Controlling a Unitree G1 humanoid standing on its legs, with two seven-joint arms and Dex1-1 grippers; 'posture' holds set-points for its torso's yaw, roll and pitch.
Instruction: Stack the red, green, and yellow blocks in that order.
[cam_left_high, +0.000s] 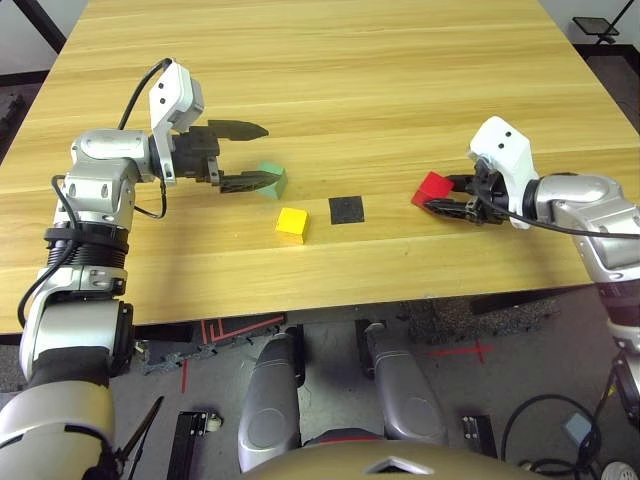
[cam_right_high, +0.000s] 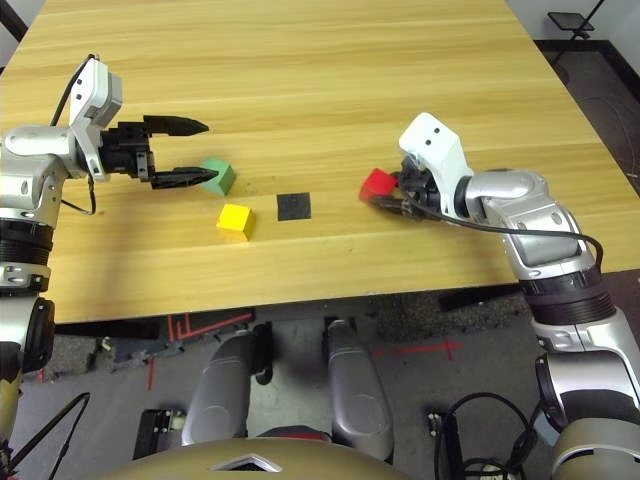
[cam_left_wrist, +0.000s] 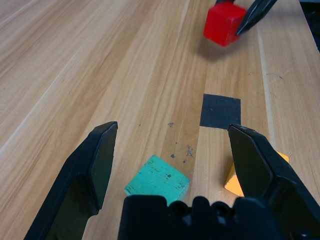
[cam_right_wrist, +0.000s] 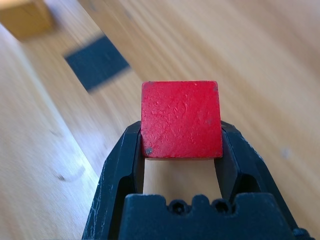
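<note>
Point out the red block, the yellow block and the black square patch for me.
Red block (cam_right_wrist: 181, 120): right wrist view, on its scratched face.
Yellow block (cam_left_high: 292, 221): left eye view, on its upper part.
Black square patch (cam_right_high: 294, 206): right eye view, at its middle.

Left of the patch (cam_left_high: 347, 209), one block (cam_left_high: 271, 182) lies behind another (cam_left_high: 292, 226); right, the right gripper (cam_right_wrist: 181, 140) holds a third block (cam_right_wrist: 181, 117).

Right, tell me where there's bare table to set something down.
Bare: the wide stretch beyond the black patch, and the strip between patch and red block, though the right gripper works there. Crowded: around the green and yellow blocks.
</note>
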